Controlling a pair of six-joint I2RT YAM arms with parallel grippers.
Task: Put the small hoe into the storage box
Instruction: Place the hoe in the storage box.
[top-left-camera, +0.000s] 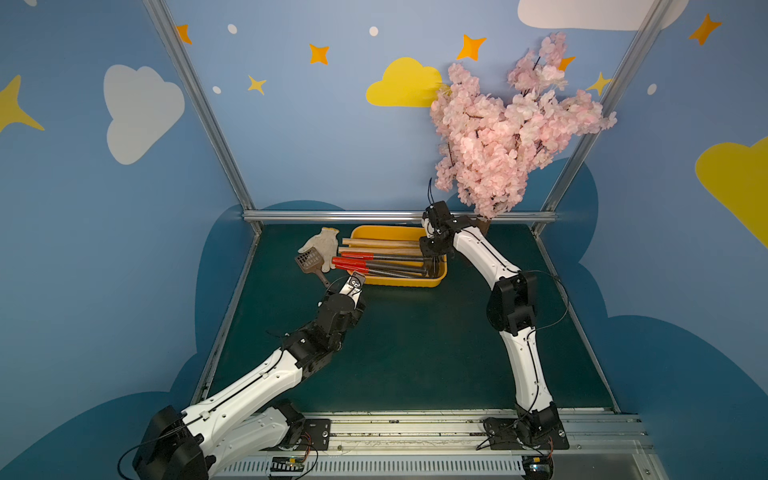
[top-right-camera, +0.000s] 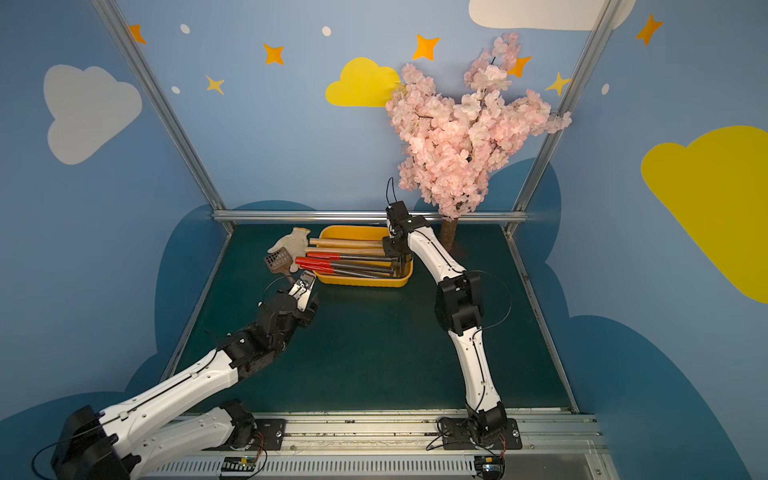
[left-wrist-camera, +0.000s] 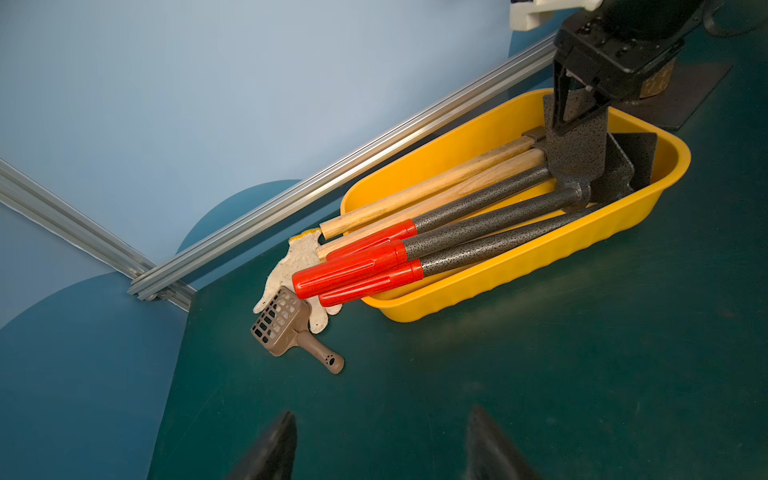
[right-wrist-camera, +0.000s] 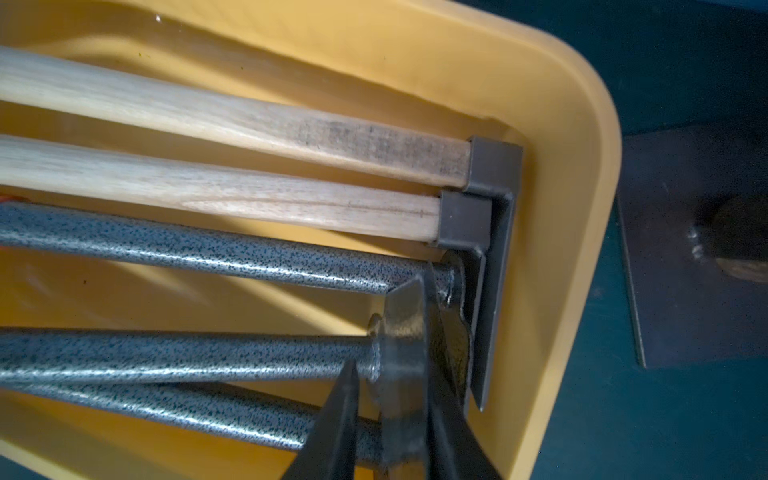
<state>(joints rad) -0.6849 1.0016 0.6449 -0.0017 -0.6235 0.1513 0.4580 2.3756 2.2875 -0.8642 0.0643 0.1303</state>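
The yellow-orange storage box (top-left-camera: 399, 284) (left-wrist-camera: 540, 257) stands at the back of the green mat and holds several long tools whose handles stick out over its left end. The small hoe (left-wrist-camera: 478, 226) has a speckled grey shaft and a red grip. It lies in the box with its blade (right-wrist-camera: 403, 332) upright at the right end. My right gripper (top-left-camera: 434, 259) (right-wrist-camera: 392, 357) reaches down there. Its fingers straddle the blade, open, with a gap showing on one side. My left gripper (top-left-camera: 358, 277) (left-wrist-camera: 381, 415) hovers open and empty over the mat beside the box's front left corner.
Two wooden-handled tools (left-wrist-camera: 436, 187) and other red-gripped ones share the box. A white glove (top-left-camera: 322, 245) and a brown slotted scoop (top-left-camera: 309, 262) lie left of it. A pink blossom tree (top-left-camera: 511, 124) stands behind my right arm, and an aluminium rail (top-left-camera: 374, 216) runs along the back.
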